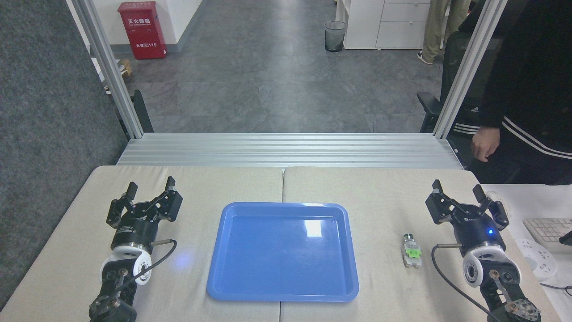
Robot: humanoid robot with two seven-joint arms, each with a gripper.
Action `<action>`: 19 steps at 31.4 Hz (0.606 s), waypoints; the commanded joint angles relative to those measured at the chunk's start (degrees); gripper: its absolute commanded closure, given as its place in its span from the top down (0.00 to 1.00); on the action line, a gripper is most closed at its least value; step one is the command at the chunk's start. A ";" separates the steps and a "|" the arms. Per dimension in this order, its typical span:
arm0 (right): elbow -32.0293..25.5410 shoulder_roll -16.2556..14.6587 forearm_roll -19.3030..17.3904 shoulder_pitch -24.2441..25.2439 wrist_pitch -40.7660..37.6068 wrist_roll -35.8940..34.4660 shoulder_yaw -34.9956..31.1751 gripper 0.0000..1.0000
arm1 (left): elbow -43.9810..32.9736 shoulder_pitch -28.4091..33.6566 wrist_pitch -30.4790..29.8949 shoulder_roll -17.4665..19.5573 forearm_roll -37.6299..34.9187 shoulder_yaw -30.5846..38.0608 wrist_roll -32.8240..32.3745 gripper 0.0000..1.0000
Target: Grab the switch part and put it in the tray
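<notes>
switch part [412, 253] lies on the counter [384, 192] just right of the empty blue tray [232, 286], near the right gripper [458, 191], so likely that arm's pick. both grippers spread wide, holding nothing; left gripper [151, 189] parked clear.

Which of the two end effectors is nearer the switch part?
The right end effector: the switch part lies just to its left, right of the tray; the left end effector is beyond the tray.

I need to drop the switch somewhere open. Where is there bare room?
The tray is bare inside. Bare table lies between it and the left gripper. Tighter on the right: the switch part lies between the tray and right gripper.
</notes>
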 commanded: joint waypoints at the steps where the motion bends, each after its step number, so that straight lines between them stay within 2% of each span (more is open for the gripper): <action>1: -0.03 0.34 0.00 -0.14 0.06 0.01 -0.17 0.98 | -0.08 0.13 0.12 -0.08 0.06 0.06 -0.06 1.00; 19: -0.03 0.51 0.00 -0.14 0.06 0.01 -0.08 0.98 | -0.08 0.04 0.12 0.01 0.06 0.06 -0.06 1.00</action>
